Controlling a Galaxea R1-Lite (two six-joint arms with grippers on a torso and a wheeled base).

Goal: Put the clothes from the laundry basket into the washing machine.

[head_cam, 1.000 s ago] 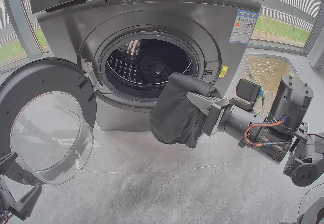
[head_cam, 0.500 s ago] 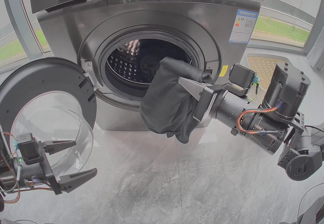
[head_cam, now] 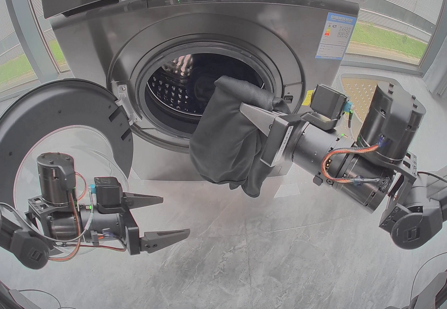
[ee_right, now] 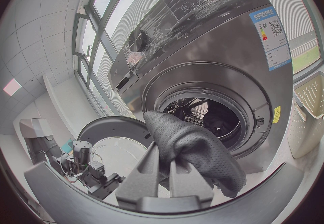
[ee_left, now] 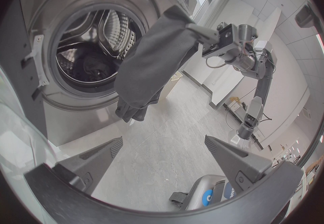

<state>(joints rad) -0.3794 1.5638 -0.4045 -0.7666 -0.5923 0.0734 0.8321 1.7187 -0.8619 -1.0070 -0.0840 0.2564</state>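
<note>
**Item 1 – R arm / right gripper** (head_cam: 244,112). Arm comes in from the robot's right with the forearm roughly level. The wrist aims left and up toward the machine mouth. Fingers are pinched tight, nearly together, on a top fold of the dark garment (head_cam: 223,137).

**Item 2 – dark garment.** Held in the air and draped over the R fingertips. It hangs in front of the lower-right part of the drum opening (head_cam: 186,86), with its top about level with the opening's middle. The bottom edge dangles free above the floor (head_cam: 256,254). It is not inside the drum. Contact w/ the machine front: can't tell.

**Item 3 – L arm / left gripper** (head_cam: 176,215). Low at the robot's left, in front of the open door (head_cam: 60,109). The forearm is about horizontal and the gripper points toward the middle of the floor. Fingers are spread wide w/ nothing between them. It is well apart from the garment.

**Item 4 – washing machine** (head_cam: 209,12). Front loader, with the door swung fully open to the left. More dark clothing (ee_left: 89,66) lies inside at the drum's bottom.

**Item 5 – laundry basket** (ee_right: 308,113). Beige and perforated, on the floor just beside the machine's right side and behind the R arm. Contents: can't tell.
</note>
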